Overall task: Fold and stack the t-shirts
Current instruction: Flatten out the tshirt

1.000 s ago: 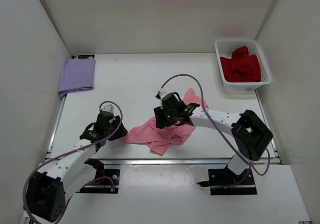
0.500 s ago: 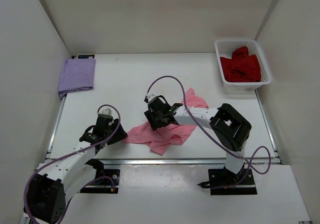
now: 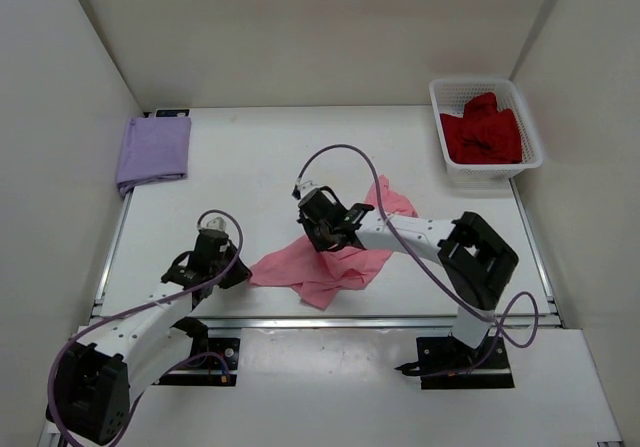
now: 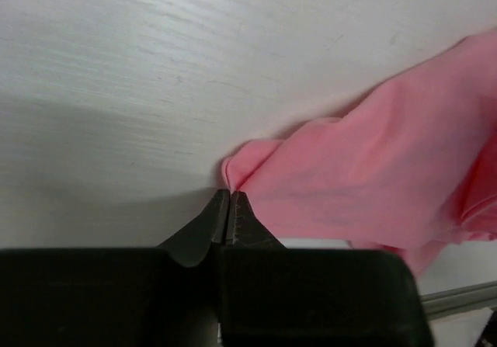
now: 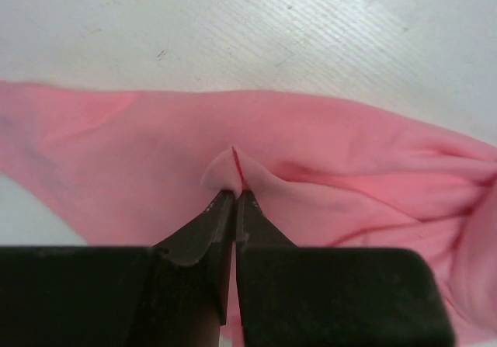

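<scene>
Where pinched, pink t-shirt (image 3: 328,267) in small peaks.

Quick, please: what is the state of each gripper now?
Left gripper: closed, pinching the edge of the pink t-shirt.
Right gripper: closed, pinching a fold of the same shirt.

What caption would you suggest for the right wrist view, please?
The right end effector pinches up a small ridge of the pink t-shirt lying on the white table.

Pink t-shirt (image 3: 330,272), lavender t-shirt (image 3: 153,150), dark red t-shirt (image 3: 482,132), white lattice basket (image 3: 438,117), white table (image 3: 260,157)
</scene>
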Robot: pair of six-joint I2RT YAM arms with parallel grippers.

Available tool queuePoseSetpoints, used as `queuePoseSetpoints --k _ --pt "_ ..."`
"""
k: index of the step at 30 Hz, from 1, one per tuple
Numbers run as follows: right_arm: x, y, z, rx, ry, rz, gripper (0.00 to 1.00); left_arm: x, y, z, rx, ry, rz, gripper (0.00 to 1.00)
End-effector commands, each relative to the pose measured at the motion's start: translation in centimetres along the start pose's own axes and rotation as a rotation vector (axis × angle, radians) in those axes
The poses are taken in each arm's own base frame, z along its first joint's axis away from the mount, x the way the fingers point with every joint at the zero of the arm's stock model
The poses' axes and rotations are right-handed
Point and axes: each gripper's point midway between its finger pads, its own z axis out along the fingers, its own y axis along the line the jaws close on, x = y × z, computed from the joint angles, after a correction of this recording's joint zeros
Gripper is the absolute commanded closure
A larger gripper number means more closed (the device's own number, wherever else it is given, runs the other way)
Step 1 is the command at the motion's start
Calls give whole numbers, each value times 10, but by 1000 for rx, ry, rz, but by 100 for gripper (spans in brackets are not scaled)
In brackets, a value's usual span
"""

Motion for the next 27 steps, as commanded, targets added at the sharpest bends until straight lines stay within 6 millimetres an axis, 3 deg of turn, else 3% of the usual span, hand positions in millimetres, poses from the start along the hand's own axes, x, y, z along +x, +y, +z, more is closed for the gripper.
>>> queuePoseSetpoints --k 1,2,4,6,8,10,12,14,15,16,17,18,20,22,23,24,25,27 --pt "-39 -11 -48 20 -141 53 100 -42 -44 -16 99 -87 10 96" --pt "-37 -17 -53 26 -137 57 100 -44 -53 -16 121 -78 15 98" --pt "-51 -24 -90 10 -216 85 100 -77 -86 -31 203 -128 17 100" --pt "-58 -46 -117 27 -258 136 100 -104 -111 -43 261 -164 21 100" --pt "-74 -64 -161 12 -351 177 100 -143 -138 -64 315 -239 30 100" --pt "-94 -82 -205 2 -443 219 100 -169 -157 -83 384 -274 23 100" --pt "-112 -107 -249 8 -545 255 100 -203 -162 -101 407 -326 6 100" --pt "-135 -117 -311 7 -680 245 100 -241 -179 -134 448 -406 18 100" --pt "-138 -127 -327 25 -710 253 100 -259 -183 -150 450 -450 16 100" --pt "-146 -129 -351 33 -747 250 100 -268 -184 -159 457 -465 14 100" --pt "-151 -132 -361 45 -763 247 100 -286 -190 -180 466 -521 17 100" --pt "-158 -129 -387 51 -813 240 100 -291 -188 -185 454 -530 11 100" --pt "-172 -115 -429 26 -902 202 100 -310 -200 -221 467 -617 31 100" --pt "-178 -115 -457 76 -968 212 100 -320 -198 -245 449 -686 30 100" --pt "-183 -106 -474 49 -1008 204 100 -327 -199 -260 444 -732 23 100" --pt "-185 -102 -476 47 -1012 204 100 -328 -201 -269 439 -747 33 100" --pt "-187 -95 -494 23 -1054 208 100 -330 -199 -272 421 -760 32 100" --pt "-193 -91 -512 8 -1103 208 100 -335 -202 -289 411 -807 47 100"
